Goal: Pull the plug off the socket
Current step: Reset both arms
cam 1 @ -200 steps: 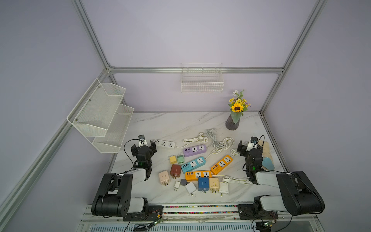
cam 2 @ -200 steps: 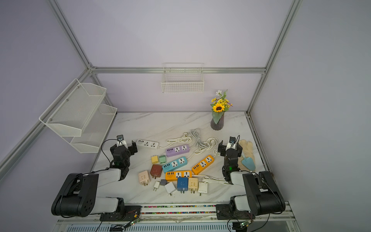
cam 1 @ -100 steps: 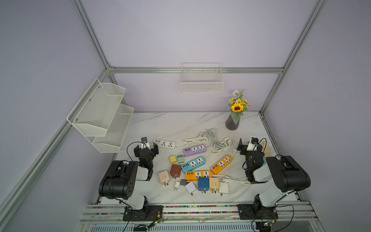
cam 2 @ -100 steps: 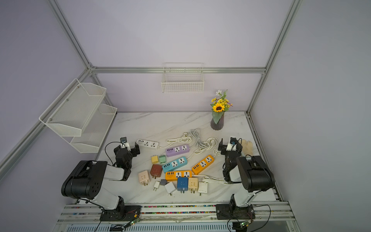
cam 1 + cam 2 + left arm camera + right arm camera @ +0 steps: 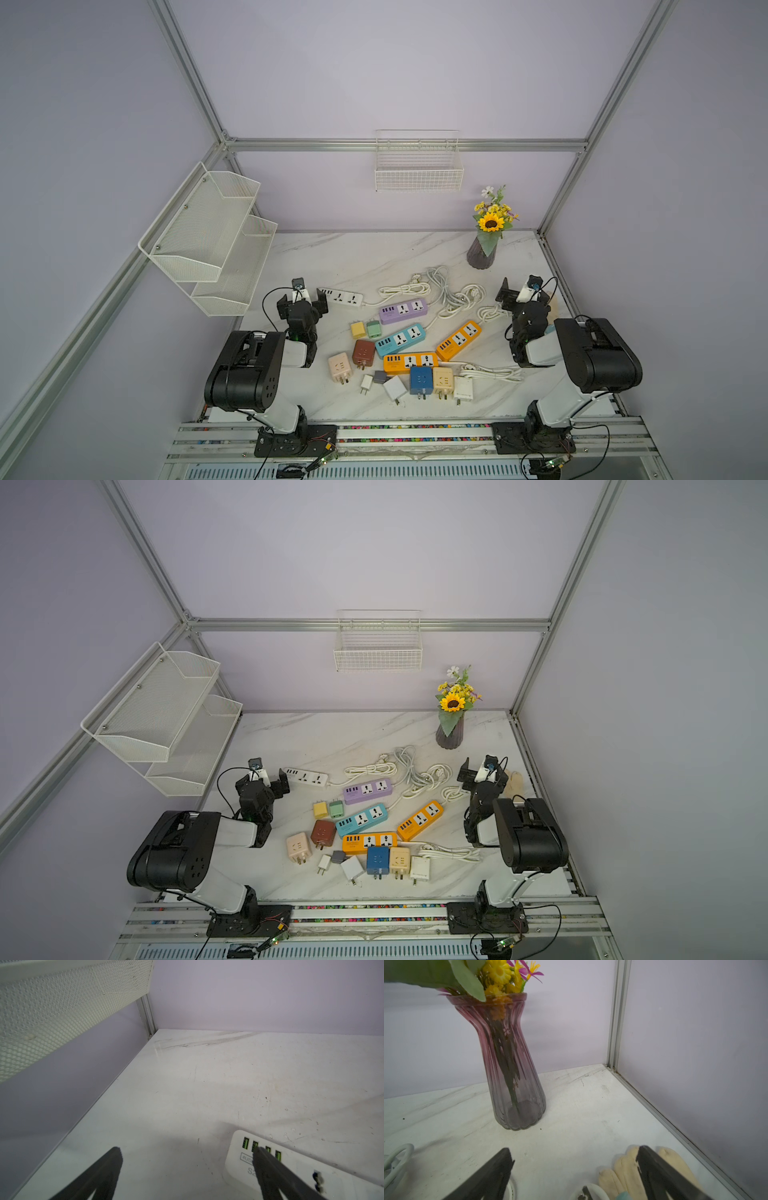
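Several power strips lie mid-table in both top views: white (image 5: pixel 340 296), purple (image 5: pixel 403 310), blue (image 5: pixel 400 340) and two orange ones (image 5: pixel 458 339) (image 5: pixel 409 361). Loose cube plugs, among them blue (image 5: pixel 420 380) and beige (image 5: pixel 443 379), lie against the front orange strip; I cannot tell whether any plug sits in a socket. My left gripper (image 5: pixel 302 300) (image 5: pixel 187 1159) is open and empty, one finger over the white strip's (image 5: pixel 291 1169) USB end. My right gripper (image 5: pixel 523 296) (image 5: pixel 574 1159) is open and empty at the right side.
A purple vase (image 5: pixel 512 1076) of flowers stands just beyond the right gripper. Cream gloves (image 5: pixel 623 1167) and a white plug (image 5: pixel 588 1192) lie under it. Coiled white cables (image 5: pixel 453 297) lie mid-table. A mesh shelf (image 5: pixel 208 237) hangs on the left wall and a wire basket (image 5: pixel 417 166) at the back.
Both arms' big rear links have swung up from lying low near the front rail. The right gripper has shifted slightly toward the back; both grippers stay open.
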You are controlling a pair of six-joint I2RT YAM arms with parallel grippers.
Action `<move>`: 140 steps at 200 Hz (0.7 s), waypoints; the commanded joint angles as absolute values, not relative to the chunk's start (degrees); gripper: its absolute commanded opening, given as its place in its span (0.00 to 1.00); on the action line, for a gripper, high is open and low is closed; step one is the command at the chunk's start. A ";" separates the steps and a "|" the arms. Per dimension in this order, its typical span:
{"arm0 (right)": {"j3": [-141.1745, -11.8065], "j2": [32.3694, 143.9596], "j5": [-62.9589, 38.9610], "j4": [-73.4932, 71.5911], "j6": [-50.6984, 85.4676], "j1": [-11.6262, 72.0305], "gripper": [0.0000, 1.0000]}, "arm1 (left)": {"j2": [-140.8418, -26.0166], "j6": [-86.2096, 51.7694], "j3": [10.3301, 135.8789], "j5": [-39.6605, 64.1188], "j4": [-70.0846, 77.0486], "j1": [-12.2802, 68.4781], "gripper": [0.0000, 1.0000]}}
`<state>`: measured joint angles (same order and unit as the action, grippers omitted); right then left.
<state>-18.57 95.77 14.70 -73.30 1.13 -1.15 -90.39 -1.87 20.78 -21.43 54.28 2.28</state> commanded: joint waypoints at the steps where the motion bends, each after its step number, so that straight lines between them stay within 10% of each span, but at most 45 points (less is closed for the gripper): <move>1: -18.72 94.66 15.29 -70.76 2.57 -1.40 0.97 | -89.92 -2.13 21.45 -21.36 54.70 1.93 1.00; 140: -18.79 94.66 15.03 -70.64 2.52 -1.42 0.97 | -90.01 -2.02 21.38 -21.31 54.84 1.94 1.00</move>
